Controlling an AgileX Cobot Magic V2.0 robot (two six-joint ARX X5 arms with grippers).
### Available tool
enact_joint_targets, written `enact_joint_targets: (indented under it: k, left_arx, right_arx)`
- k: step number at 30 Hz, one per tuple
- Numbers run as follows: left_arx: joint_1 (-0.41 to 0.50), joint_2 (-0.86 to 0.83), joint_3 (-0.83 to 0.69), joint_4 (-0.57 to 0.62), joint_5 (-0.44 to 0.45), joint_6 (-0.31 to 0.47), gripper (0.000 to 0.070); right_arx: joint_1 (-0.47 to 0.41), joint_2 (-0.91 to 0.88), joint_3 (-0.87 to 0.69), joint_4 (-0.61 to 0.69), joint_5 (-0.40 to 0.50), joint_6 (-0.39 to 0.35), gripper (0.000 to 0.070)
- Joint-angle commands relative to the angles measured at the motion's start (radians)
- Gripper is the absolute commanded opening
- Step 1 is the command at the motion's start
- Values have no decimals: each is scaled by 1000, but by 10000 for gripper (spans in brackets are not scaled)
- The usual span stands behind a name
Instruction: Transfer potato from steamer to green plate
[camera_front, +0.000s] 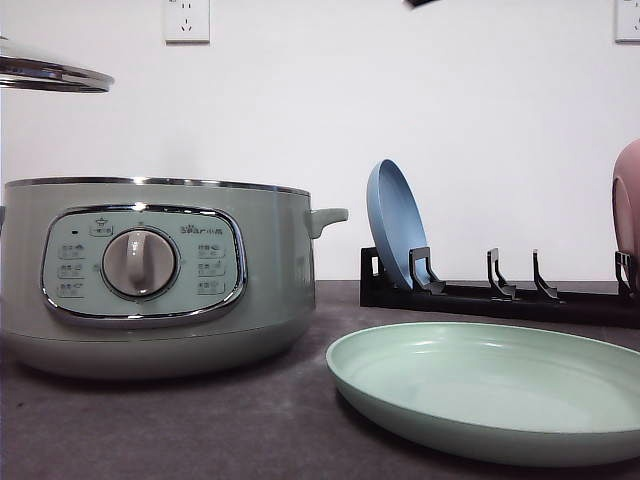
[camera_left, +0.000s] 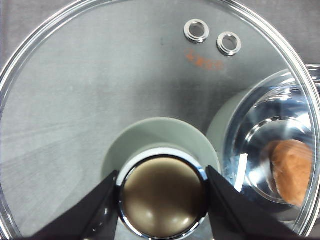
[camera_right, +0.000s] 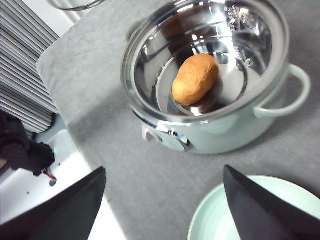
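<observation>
Orange-brown skin marks the potato, which is seen in the right wrist view lying on its side on the polished metal floor of the steamer, near the middle of the bowl. The same potato is glimpsed in the left wrist view through the glass lid, at the edge of the open pot below.

The lid is held off the steamer by the left end effector, whose two dark fingers are pressed against either side of the lid's round chrome-ringed knob. In the front view the lid's rim is seen raised well above the steamer's left side, apart from the pot.

The right end effector is seen spread wide with nothing between its fingers, above the grey surface between the steamer and the green plate.

In the front view the green plate is laid flat on the surface just to the right of the steamer, and nothing is seen on it. Behind the plate a black rack is set against the white wall; a blue plate is stood on edge in it, and a pink plate is partly seen at its right end.
</observation>
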Motion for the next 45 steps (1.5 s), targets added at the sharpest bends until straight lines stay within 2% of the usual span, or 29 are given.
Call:
enact_joint_targets:
  k: [1,7,9,15,21,30,36,45]
  left_arx:
    - [-1,-2,37,0,-1,6,1]
    - [-1,-2,37,0,-1,6,1]
    - [2,-2,37,0,-1,6,1]
    - [16,-2,37,-1,-1,6,1]
    - [32,-2,37,-1,-1,5,1]
    - [32,-2,37,-1,-1,5,1]
    - [32,-2,37,-1,-1,5,1]
    - [32,-2,37,-1,-1,5,1]
  right_arx:
    - [16,52,59,16,1,29,469]
    - [58,275,284,-18,3,35,471]
    - [73,355,364,-36,8,36,496]
    - [120,584,590,-91,64,35,523]
    - [164,762,750,-110,155,35,550]
    - [213,931,848,-99,310,36,588]
    - [225,984,849,-71,363,39,589]
    - [236,1031,849,-62,373,40,589]
